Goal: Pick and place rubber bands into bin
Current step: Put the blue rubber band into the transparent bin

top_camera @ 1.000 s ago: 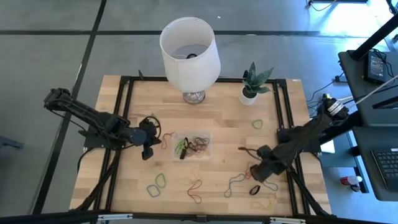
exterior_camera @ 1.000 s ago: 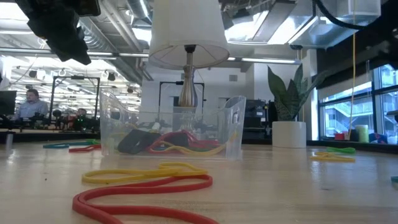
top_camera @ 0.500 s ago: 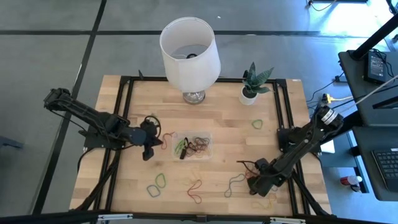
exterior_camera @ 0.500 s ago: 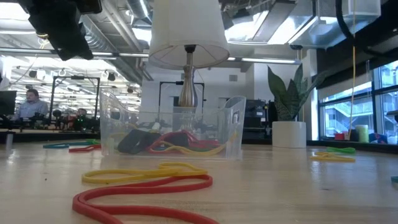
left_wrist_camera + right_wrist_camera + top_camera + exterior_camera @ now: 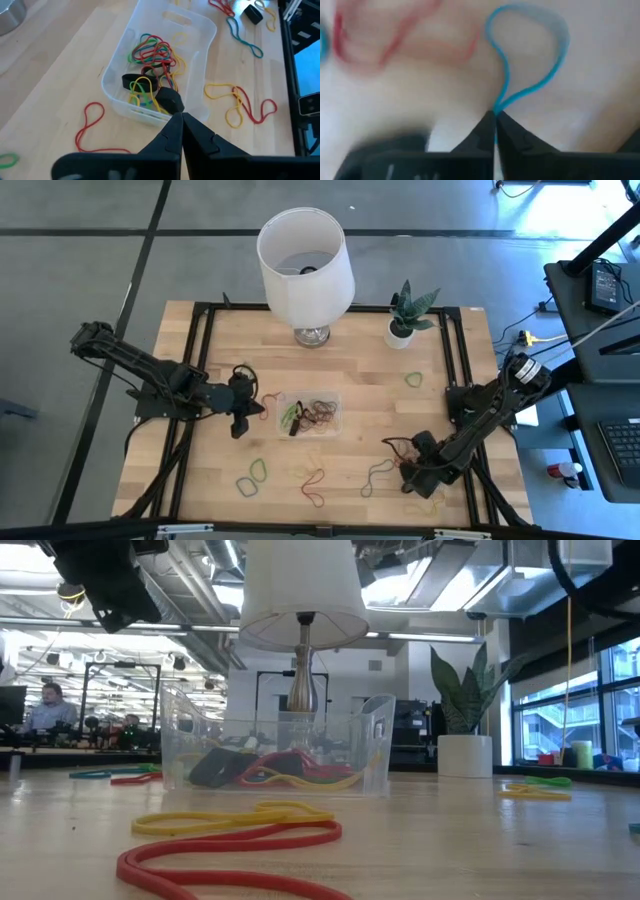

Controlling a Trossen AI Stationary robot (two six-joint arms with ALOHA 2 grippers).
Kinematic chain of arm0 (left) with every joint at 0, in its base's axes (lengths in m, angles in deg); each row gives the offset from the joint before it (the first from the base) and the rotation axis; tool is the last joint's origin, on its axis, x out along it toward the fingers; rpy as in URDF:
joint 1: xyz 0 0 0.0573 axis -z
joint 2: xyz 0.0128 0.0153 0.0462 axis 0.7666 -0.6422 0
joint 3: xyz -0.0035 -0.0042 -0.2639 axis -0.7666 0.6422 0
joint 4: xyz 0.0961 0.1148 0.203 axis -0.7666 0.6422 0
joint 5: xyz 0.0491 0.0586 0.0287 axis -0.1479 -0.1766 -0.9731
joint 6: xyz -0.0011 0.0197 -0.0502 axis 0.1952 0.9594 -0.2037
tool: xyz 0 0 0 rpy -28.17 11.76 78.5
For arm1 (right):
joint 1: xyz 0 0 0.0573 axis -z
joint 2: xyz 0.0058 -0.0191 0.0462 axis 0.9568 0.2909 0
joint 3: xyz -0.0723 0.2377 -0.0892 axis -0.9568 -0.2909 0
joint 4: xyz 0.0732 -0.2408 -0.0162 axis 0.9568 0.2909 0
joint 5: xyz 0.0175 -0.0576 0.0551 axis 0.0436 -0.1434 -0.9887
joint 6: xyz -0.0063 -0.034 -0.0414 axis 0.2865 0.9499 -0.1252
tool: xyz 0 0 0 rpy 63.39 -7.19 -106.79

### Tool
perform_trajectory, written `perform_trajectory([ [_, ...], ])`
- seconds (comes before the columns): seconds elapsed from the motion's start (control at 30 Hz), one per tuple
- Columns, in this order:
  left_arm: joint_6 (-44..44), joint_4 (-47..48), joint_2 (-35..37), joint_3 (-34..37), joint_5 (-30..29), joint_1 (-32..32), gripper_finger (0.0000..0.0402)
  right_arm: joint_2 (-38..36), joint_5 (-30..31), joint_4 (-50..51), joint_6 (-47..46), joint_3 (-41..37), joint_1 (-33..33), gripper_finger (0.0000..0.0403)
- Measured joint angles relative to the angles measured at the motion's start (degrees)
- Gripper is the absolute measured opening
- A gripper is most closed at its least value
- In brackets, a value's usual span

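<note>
The right gripper (image 5: 495, 116) is pinched shut on a blue rubber band (image 5: 530, 75) near the table's right front. Lift it slowly (it may slip) toward the bin (image 5: 312, 414), mid-table. The left gripper (image 5: 181, 116), closed and empty, waits beside the bin.

1. This is a robotics lab or workshop set in a large open-plan hall, not a home.
2. A wooden bench (image 5: 330, 450) with a black metal frame carries two dark robot arms, one mounted at its left edge and one at its right.
3. The floor (image 5: 90, 260) around it is bare grey concrete marked with dark lines.
4. To the right stands a black desk (image 5: 600, 290) holding equipment and cables.
5. Across the room, exposed ducts and strip lights (image 5: 200, 600) run under the ceiling.
6. Far left, a person (image 5: 45, 705) sits at a workstation among monitors.
7. Big windows (image 5: 580, 700) fill the far right wall.
</note>
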Motion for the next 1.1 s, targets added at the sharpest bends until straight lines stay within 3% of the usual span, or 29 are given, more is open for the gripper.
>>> perform_trajectory([
  [0.23,4.97,0.02,0.0,0.0,1.64,0.0,0.0001,-0.17,9.81,20.45,-0.01,14.5,-0.48,0.0002],
  [0.37,8.03,0.02,0.0,0.0,1.57,0.0,0.0001,-0.21,20.72,29.78,0.46,23.45,-0.11,0.0002],
  [0.5,12.89,0.02,0.0,0.0,1.55,0.0,0.0001,-0.23,31.62,31.54,8.05,30.04,2.23,0.0001],
  [0.63,14.36,0.02,0.0,-0.02,1.55,0.0,0.0001,1.13,37.09,29.23,20.57,35.39,7.58,0.0001],
  [0.8,14.34,0.02,0.0,-0.01,1.55,0.0,0.0001,4.75,37.32,20.69,41.6,40.49,16.42,0.0],
  [0.97,14.18,0.02,0.0,-0.02,1.54,0.0,0.0001,8.34,36.91,2.81,62.65,41.79,23.84,0.0],
  [1.1,12.31,0.02,0.0,-0.02,1.55,0.0,0.0001,11.1,33.35,-5.41,71.67,41.88,28.47,0.0],
])
